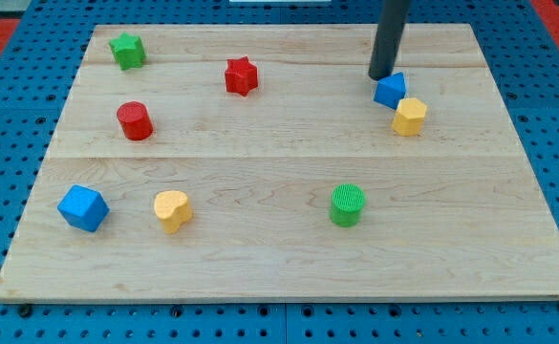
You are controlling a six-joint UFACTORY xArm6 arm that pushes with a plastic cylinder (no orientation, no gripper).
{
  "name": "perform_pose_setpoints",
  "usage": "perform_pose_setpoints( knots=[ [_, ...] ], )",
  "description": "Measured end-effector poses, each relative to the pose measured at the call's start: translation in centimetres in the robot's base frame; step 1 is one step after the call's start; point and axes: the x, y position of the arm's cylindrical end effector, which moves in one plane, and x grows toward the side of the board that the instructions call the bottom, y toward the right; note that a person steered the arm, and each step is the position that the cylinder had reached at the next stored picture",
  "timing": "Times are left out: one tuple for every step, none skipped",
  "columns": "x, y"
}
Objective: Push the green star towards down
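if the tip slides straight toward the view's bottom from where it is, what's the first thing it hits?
Likely the blue block. My tip sits just above the blue block, maybe grazing its edge; the green cylinder lies further left of that line. Depth is uncertain.

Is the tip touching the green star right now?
No, my tip sits at the view's upper right beside the blue block, far from the green star at the upper left.

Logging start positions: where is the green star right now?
The green star sits in the board's top-left corner of the view, above the red cylinder and left of the red star, far from my tip.
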Motion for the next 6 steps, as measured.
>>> perform_pose_setpoints(
  knots=[
    [-4.5,-4.4],
    [-8.4,-9.3],
    [-9.1,-10.3],
    [-9.2,-14.8],
    [-9.6,-22.3],
    [-9.7,-23.0]
  ],
)
